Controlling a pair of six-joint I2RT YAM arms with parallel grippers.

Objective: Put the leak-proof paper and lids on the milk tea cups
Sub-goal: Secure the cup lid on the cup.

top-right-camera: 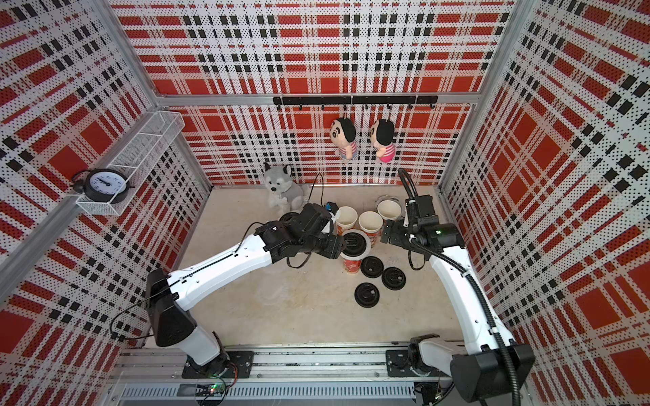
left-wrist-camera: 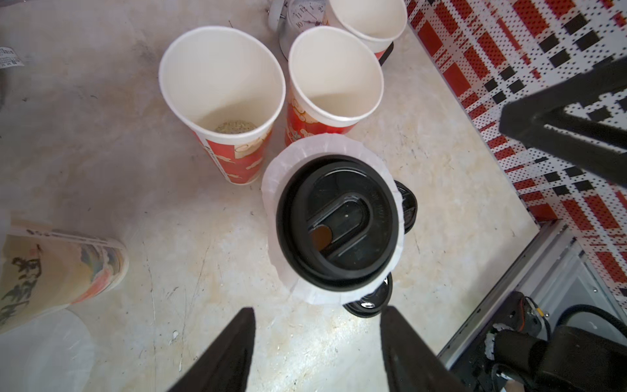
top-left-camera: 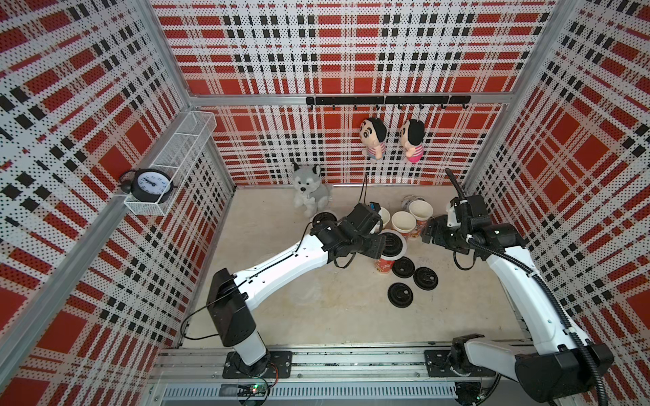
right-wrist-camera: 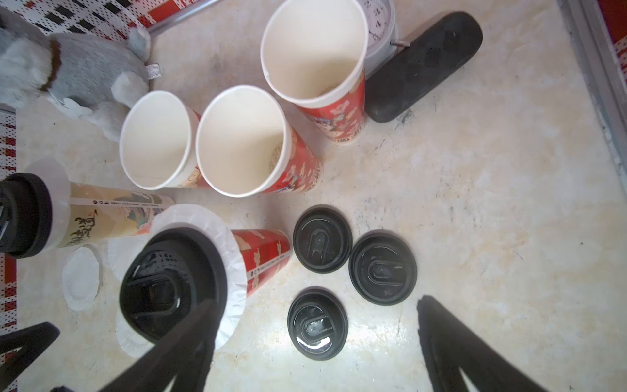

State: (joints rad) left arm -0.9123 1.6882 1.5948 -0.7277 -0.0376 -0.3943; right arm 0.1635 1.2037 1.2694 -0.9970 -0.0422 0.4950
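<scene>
Looking around the lidded red cup (right-wrist-camera: 264, 251), we found three loose black lids (right-wrist-camera: 320, 239) flat on the bench (top-left-camera: 316, 298) just beside it, on the right arm's side. Three open milk tea cups (right-wrist-camera: 241, 142) stood in a row behind it. Beyond the farthest of those were a clock (right-wrist-camera: 381, 20) and a dark oblong case (right-wrist-camera: 424, 64); a plush husky (top-left-camera: 311, 191) sat farther back. A lidded cream cup (right-wrist-camera: 112, 217) stood beside the red one.

One sheet of leak-proof paper (left-wrist-camera: 325, 144) sat under the red cup's lid, its crinkly edge showing all round. A spare stack (right-wrist-camera: 81, 281) lay on the bench beside that cup. The left fingers (left-wrist-camera: 244, 325) stood wide and empty, the red cup just beyond their tips. The right fingers (right-wrist-camera: 437, 322) stood wide too, holding nothing; whether one touched the cup's lid we could not tell.
</scene>
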